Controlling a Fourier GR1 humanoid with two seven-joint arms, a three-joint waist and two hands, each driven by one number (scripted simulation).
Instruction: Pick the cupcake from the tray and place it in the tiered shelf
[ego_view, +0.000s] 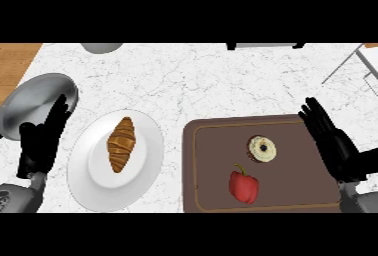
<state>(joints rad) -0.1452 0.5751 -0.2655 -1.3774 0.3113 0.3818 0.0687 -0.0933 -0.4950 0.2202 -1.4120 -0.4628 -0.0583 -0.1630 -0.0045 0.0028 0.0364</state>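
Observation:
A cupcake (261, 149) with pale frosting, seen from above, sits on the brown tray (214, 165) near its upper middle. The tiered shelf (353, 62) shows only as thin grey wire legs at the far right edge. My right hand (334, 142) stands open at the tray's right edge, fingers pointing up, a short way right of the cupcake and not touching it. My left hand (43, 140) is open at the far left, fingers up, beside the white plate.
A red bell pepper (244, 186) lies on the tray just below the cupcake. A croissant (121, 144) rests on a white plate (144, 165) left of the tray. A grey metal bowl (29, 97) sits at the left behind my left hand.

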